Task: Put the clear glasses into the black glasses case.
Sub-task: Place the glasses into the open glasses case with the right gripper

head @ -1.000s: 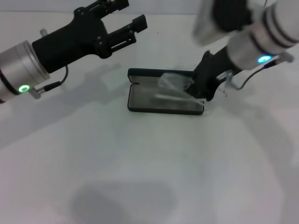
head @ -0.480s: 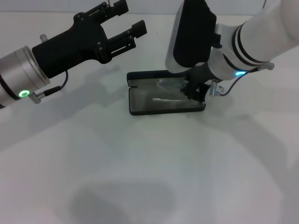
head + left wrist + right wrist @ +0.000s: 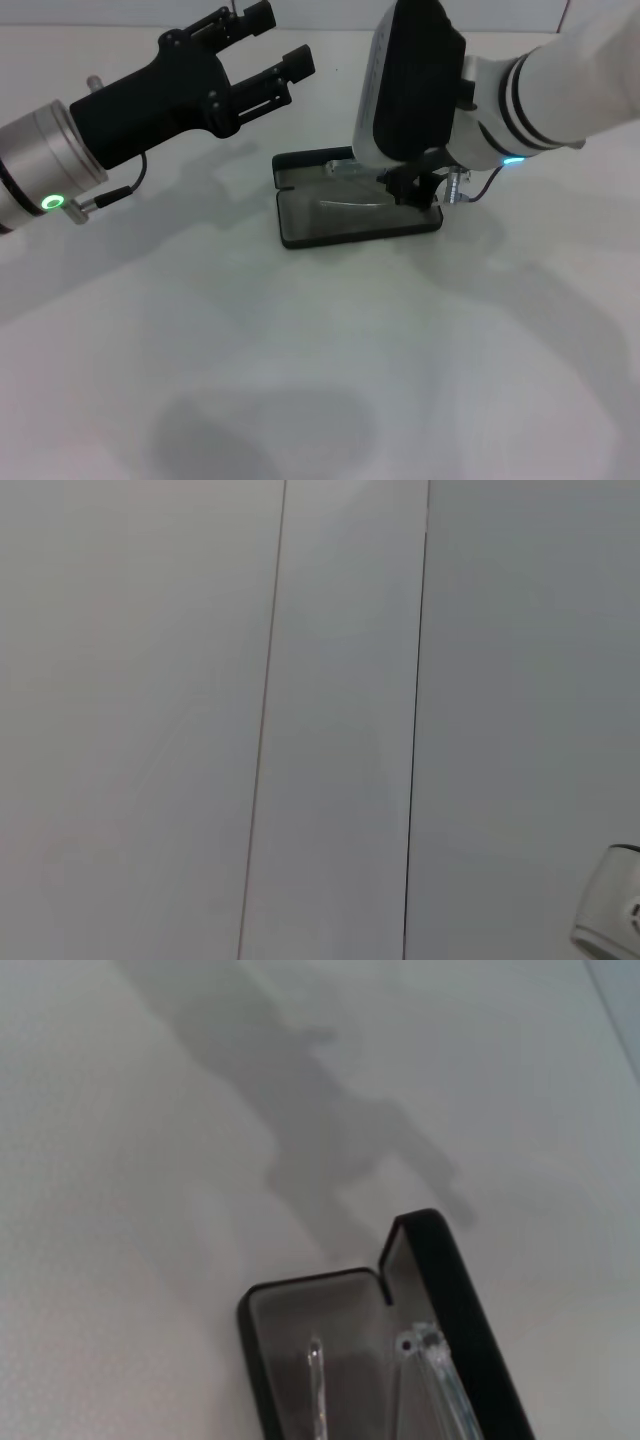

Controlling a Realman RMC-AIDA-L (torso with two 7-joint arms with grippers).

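Observation:
The black glasses case (image 3: 300,238) lies open on the white table in the middle of the head view, its lid (image 3: 300,160) standing at the far side. The clear glasses (image 3: 345,205) rest in the grey lining, their thin arms pointing to the case's left end. My right gripper (image 3: 412,190) is down at the case's right end, shut on the glasses' lens end and mostly hidden under its own wrist. The right wrist view shows the case (image 3: 450,1260) with both clear arms (image 3: 432,1380) inside. My left gripper (image 3: 278,40) hangs open above the table's back left, apart from the case.
White tabletop (image 3: 300,380) stretches bare in front of the case, with arm shadows on it. The left wrist view shows only pale wall panels (image 3: 340,720) and a grey-white part (image 3: 610,920) at one corner.
My right gripper dropped slightly over the case's right end, lowering the clear glasses from tilted above the lining to lying in it. The left arm barely moved.

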